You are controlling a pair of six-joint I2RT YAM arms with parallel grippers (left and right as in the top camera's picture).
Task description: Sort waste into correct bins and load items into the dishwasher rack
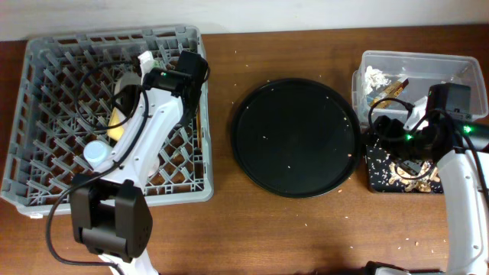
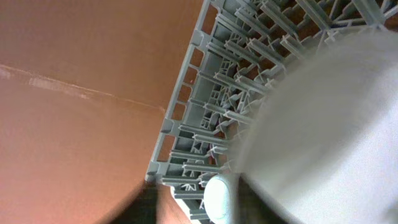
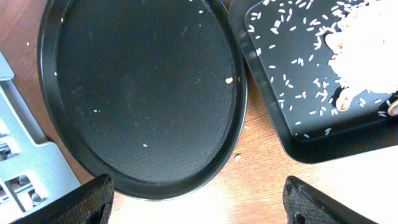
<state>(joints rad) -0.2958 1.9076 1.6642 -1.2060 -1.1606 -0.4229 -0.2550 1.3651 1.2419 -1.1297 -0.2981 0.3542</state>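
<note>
Overhead: left arm (image 1: 145, 126) is extended over the grey dishwasher rack (image 1: 46, 69) at frame left. The left gripper (image 1: 140, 69) is seen at a white plate (image 1: 126, 82), tilted on edge in the rack's upper middle. A yellow bowl (image 1: 117, 126) is just below it, with a light-blue cup (image 1: 96, 153) lower left. The right arm (image 1: 458, 172) is at lower right, by the shallow black tray (image 1: 374, 179) holding food scraps (image 1: 409, 172). Tissue (image 1: 374, 76) and wrapper strip (image 1: 393, 88) are in the clear tub (image 1: 474, 69) above it.

Left wrist: lower right is filled by the blurred plate, with rack pegs behind. The fingers are only a dark blur at the bottom, so whether the plate is gripped cannot be told.

Right wrist: fingers (image 3: 93, 199) are spread wide with nothing between them. The right gripper (image 3: 199, 186) is near the gap between the round black tray (image 3: 143, 93) and the scrap tray.

Step judged: plate seating. The plate should be lowered on edge between peg rows, kept off the bowl, and released only once it is carried by the pegs.
</note>
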